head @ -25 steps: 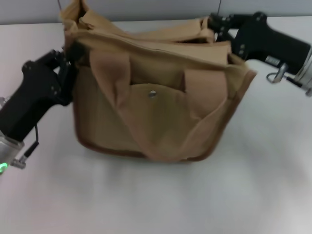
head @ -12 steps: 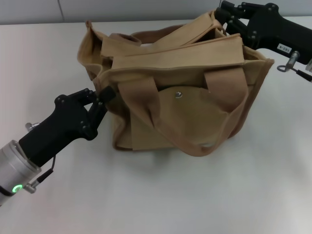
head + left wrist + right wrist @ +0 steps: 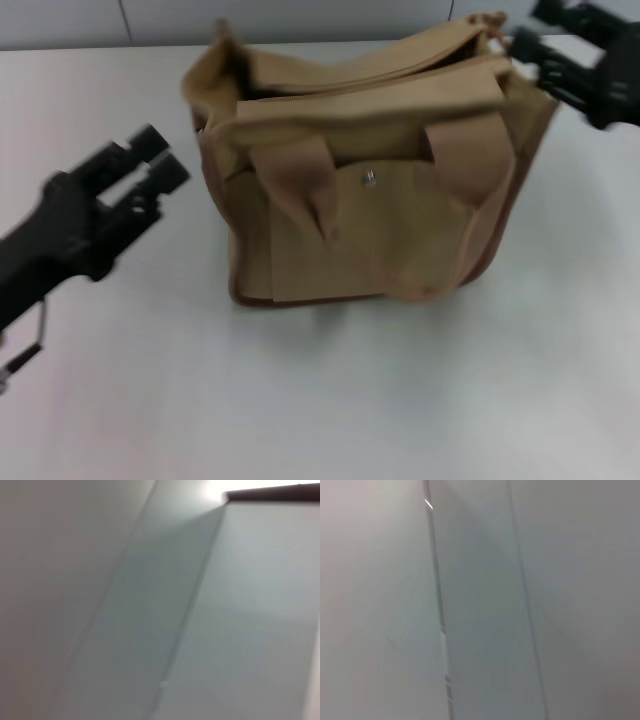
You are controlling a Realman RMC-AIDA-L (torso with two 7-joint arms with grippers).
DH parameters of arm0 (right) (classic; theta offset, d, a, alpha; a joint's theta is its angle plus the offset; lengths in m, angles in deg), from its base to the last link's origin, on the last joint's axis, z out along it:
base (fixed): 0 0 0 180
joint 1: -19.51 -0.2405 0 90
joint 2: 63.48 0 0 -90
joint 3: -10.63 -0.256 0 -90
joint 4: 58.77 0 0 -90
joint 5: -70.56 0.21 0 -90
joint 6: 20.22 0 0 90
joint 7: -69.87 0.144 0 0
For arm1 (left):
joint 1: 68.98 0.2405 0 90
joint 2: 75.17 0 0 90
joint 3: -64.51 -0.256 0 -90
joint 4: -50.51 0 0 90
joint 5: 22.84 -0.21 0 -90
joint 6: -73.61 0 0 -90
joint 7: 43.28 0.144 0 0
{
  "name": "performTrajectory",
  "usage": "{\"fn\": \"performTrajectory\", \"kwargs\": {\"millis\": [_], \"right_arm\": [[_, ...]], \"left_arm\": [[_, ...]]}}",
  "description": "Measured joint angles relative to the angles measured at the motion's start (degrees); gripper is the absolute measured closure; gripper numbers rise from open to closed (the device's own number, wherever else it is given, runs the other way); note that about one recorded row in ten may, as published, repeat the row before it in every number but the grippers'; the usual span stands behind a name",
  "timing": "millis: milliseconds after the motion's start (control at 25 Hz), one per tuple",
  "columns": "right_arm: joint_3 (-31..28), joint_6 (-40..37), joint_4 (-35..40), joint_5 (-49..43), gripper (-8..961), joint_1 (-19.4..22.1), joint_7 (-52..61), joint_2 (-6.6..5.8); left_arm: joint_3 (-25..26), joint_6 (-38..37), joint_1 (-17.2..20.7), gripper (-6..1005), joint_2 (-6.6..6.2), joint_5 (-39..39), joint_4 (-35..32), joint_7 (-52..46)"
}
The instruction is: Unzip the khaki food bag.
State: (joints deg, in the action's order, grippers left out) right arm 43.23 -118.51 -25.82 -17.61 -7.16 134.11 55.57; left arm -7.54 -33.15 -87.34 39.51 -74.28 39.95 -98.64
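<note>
The khaki food bag point(image 3: 370, 200) stands upright on the white table point(image 3: 330, 400) in the head view, front pocket and metal snap point(image 3: 369, 178) facing me. One handle hangs down its front. Its top gapes dark at the left end point(image 3: 250, 90). My left gripper point(image 3: 160, 160) is open and empty, a short way left of the bag and apart from it. My right gripper point(image 3: 540, 60) is at the bag's top right corner, blurred, and contact cannot be made out. Both wrist views show only blurred grey surfaces.
The table runs bare in front of the bag and to both sides. A grey wall point(image 3: 300, 20) borders the table's far edge just behind the bag.
My left gripper has let go of the bag's left end, opened and drawn back to the left. The bag has settled upright. My right gripper has shifted to the right.
</note>
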Motion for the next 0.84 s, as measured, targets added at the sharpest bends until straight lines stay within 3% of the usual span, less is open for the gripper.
{"fn": "performTrajectory", "kwargs": {"millis": [120, 160, 200, 240, 360, 400, 560, 840], "right_arm": [[0.6, -9.3, 4.2, 0.9, 481, 3.2, 1.9, -0.28], [2.4, -15.9, 7.4, -1.5, 461, 4.8, 3.5, -1.01], [2.4, -15.9, 7.4, -1.5, 442, 4.8, 3.5, -1.01], [3.9, -19.2, 8.5, -4.0, 422, 5.3, 3.8, -1.51], [8.0, -26.1, 9.6, -13.0, 234, 5.8, 3.3, -1.76], [8.0, -26.1, 9.6, -13.0, 234, 5.8, 3.3, -1.76], [10.2, -24.2, 8.4, -20.1, 234, 5.4, 2.4, 0.16], [12.8, -20.1, 3.1, -21.1, 234, 3.7, 1.8, 0.2]], "left_arm": [[-1.8, -3.4, 0.5, 583, -2.56, -1.4, -3.5, -3.4], [-4.0, -3.9, 0.8, 536, -4.56, -5.1, -6.9, -5.4], [-4.0, -3.9, 0.8, 488, -4.56, -5.1, -6.9, -5.4], [-5.5, -4.1, 0.7, 441, -5.6, -7.6, -8.9, -6.3], [-8.6, -4.5, 0.7, 334, -7.36, -15.2, -14.4, -7.3], [-8.6, -4.5, 0.7, 305, -7.36, -15.2, -14.4, -7.3], [-8.4, -4.5, 0.9, 215, -7.47, -19.2, -16.4, -7.1], [-8.4, -4.5, 0.6, 215, -7.42, -19.7, -16.7, -7.0]]}}
